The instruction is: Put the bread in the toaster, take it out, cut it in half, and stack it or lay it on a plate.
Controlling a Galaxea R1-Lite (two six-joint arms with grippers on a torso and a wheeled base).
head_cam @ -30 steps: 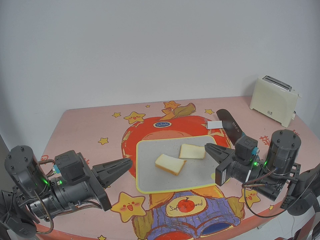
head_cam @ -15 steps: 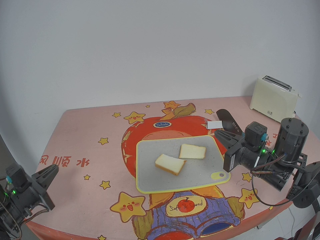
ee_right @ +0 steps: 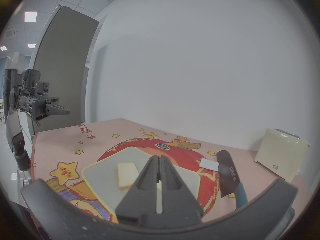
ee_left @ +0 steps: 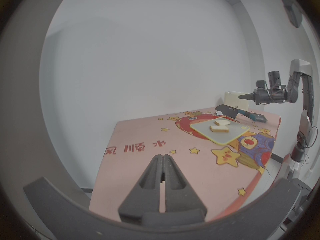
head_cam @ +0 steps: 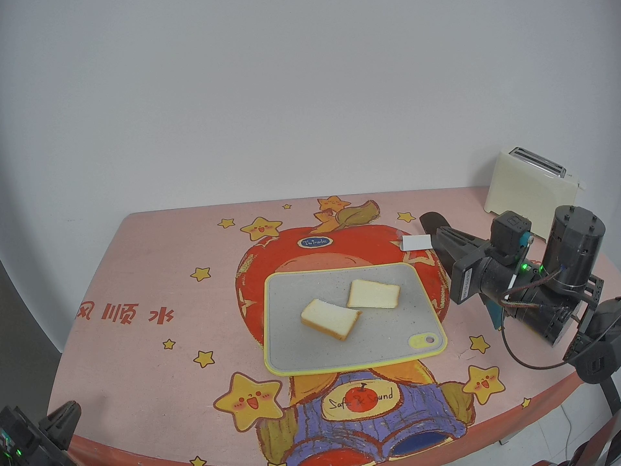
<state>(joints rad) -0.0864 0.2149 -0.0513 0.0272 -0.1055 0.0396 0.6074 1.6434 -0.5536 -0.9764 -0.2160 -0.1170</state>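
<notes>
The right hand (ee_right: 159,157) was seen closed, its two fingers pressed together with nothing between them. It was held above the counter (head_cam: 162,260), just right of the cutting board (head_cam: 375,347) and over the knife (ee_right: 228,179). The left hand (ee_left: 163,155) was likewise found closed and empty, held low at the counter's near left corner, well apart from the board. On the grey, yellow-rimmed board the bread was laid in two parts: a thicker piece (head_cam: 330,318) toward the near left and a flatter piece (head_cam: 373,294) behind it to the right. Their corners were close together, though whether they touched could not be told. The knife was laid flat on the counter beside the board's right edge, its dark blade turned toward the wall and its teal handle toward the near edge. A small white card (head_cam: 416,242) was laid just beside the blade. The cream toaster (head_cam: 530,192) was stood at the counter's far right corner, slots uppermost, well apart from the bread.
</notes>
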